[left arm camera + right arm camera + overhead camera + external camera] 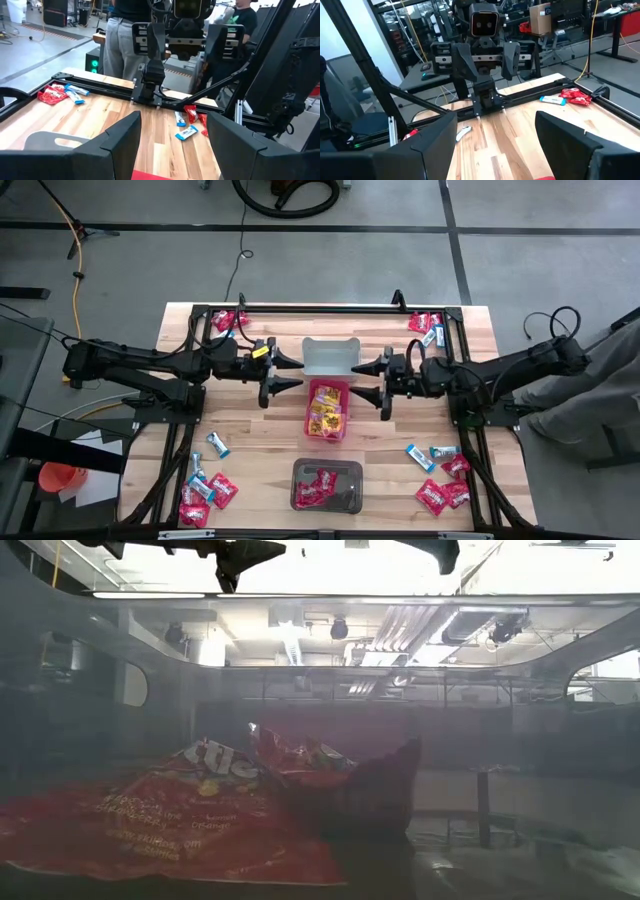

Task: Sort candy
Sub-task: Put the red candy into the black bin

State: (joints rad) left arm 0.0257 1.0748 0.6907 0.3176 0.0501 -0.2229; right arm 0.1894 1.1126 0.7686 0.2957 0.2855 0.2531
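Nearest the front edge of the wooden table (260, 455), a dark bin (327, 485) holds red candy packets (315, 488); in the low view those packets show in the lower left of the frame as crumpled red wrappers (200, 810) seen through the bin's cloudy wall. To either side of it lie loose heaps: red and blue-and-white packets at the front left corner (205, 488), and a similar mix at the front right (442, 480).

Behind the dark bin, in the middle of the table, a pink bin (328, 408) contains yellow packets (326, 418). The left gripper (290, 372) hangs just left of this bin and the right gripper (365, 380) just right of it, facing each other across it; both have their fingers partly open and carry nothing.

Just beyond the pink bin stands a grey bin (330, 356), between the two grippers.

At the far edge, a small cluster of red and blue-and-white candy sits in the far left corner (229, 321) and another in the far right corner (428, 327). Past the table, the left wrist view shows a person (122, 40) standing in the room.
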